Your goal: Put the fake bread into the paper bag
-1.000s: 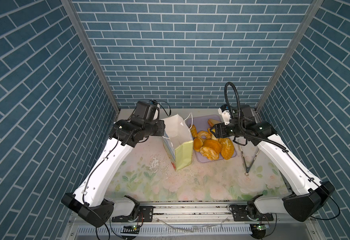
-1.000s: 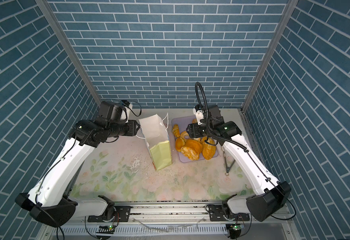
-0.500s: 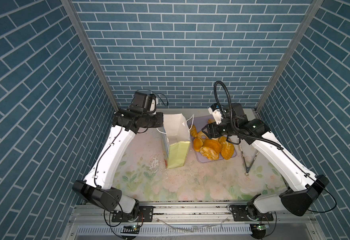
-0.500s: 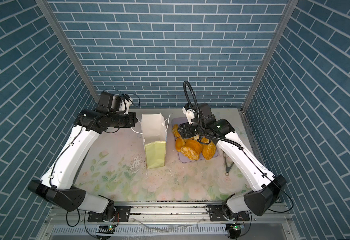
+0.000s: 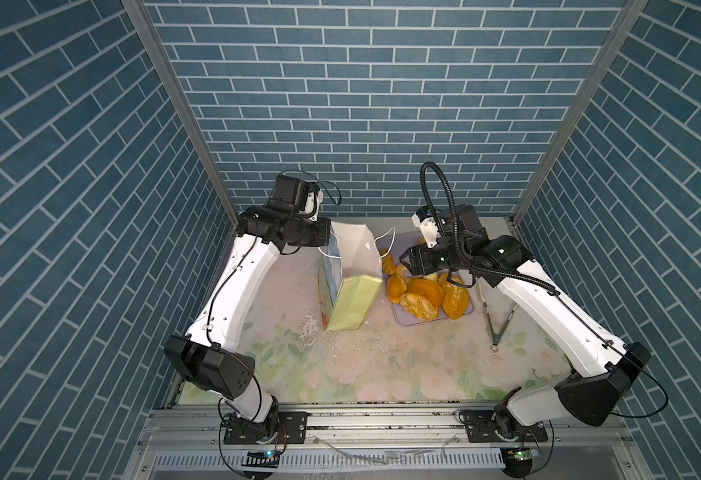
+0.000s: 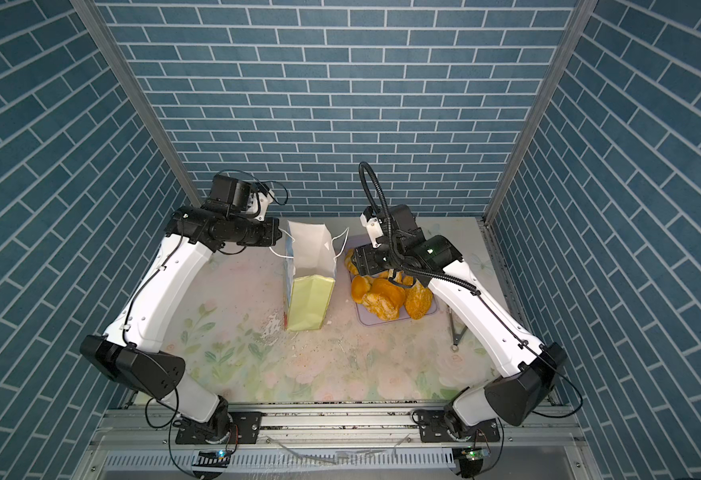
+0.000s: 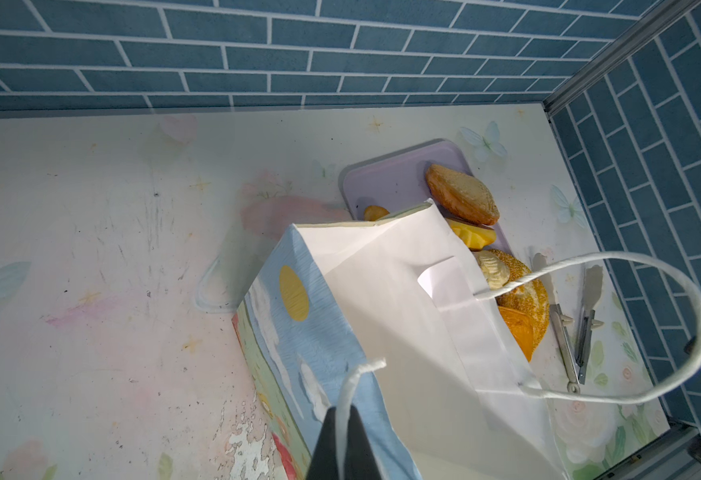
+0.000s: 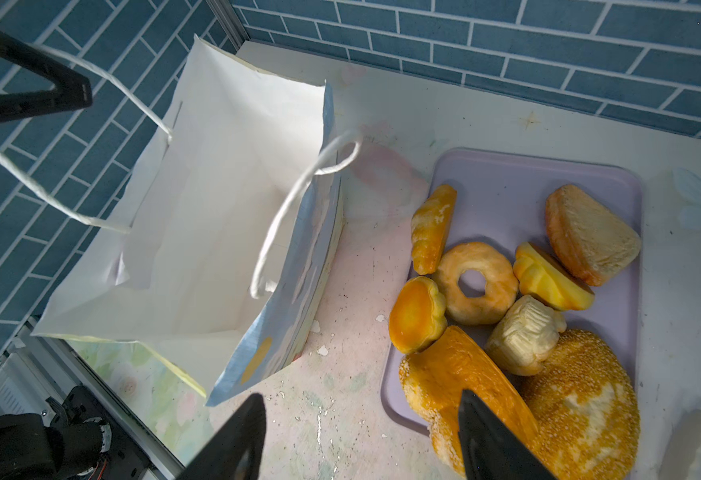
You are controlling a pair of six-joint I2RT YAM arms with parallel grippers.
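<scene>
The paper bag (image 5: 353, 303) (image 6: 311, 303) stands upright left of the tray with its mouth open. Only white lining (image 8: 224, 208) shows inside it. My left gripper (image 7: 342, 440) (image 5: 324, 246) is shut on the bag's white cord handle (image 7: 346, 390) at the bag's left rim. The fake bread (image 5: 423, 293) (image 6: 386, 297) lies heaped on the lilac tray (image 8: 498, 174): a ring doughnut (image 8: 475, 282), a croissant (image 8: 431, 228), a seeded loaf (image 8: 581, 395) and several buns. My right gripper (image 8: 361, 397) (image 5: 407, 262) is open, hovering over the tray's bag-side edge and holding nothing.
Metal tongs (image 5: 498, 320) (image 7: 564, 332) lie on the floral table right of the tray. Brick-patterned walls close in the back and both sides. The bag's other cord handle (image 8: 294, 195) loops loose over its tray-side face.
My left gripper has shut on the cord handle and the upright bag has turned a little. The right arm has swung left from above the middle of the tray to above its bag-side edge.
</scene>
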